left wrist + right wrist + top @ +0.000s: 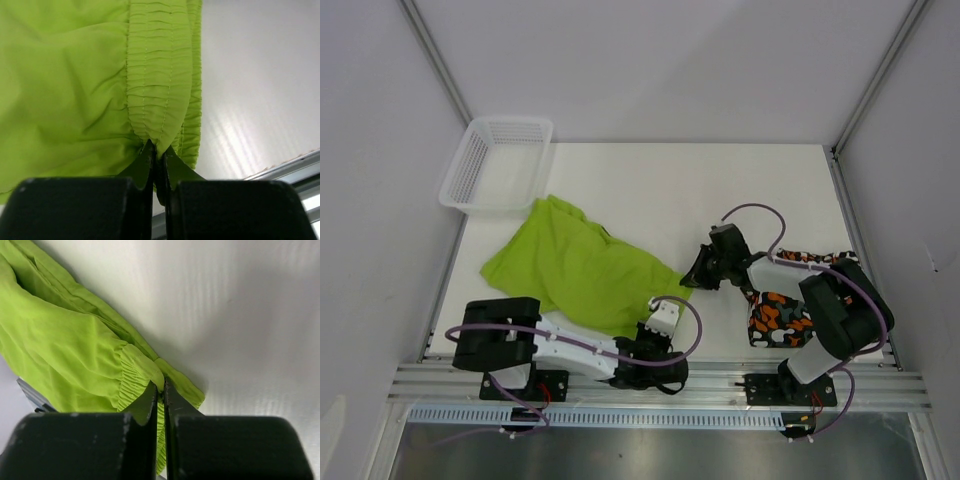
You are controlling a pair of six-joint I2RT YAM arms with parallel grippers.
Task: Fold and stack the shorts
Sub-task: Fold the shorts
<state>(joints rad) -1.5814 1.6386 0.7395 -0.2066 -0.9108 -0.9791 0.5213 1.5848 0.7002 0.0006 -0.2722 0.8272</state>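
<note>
Found lime green shorts [570, 265] spread at eight o'clock; saw left tool [157, 150] and right tool [161, 387] each pinching the waistband [160, 75]; noted camouflage shorts [778, 315] bundled at four o'clock; judged first fold in hand, needing next the right tool to let go.

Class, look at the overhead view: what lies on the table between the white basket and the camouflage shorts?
The lime green shorts, spread out, with the right tool pinching their edge; the top view shows it.
</note>
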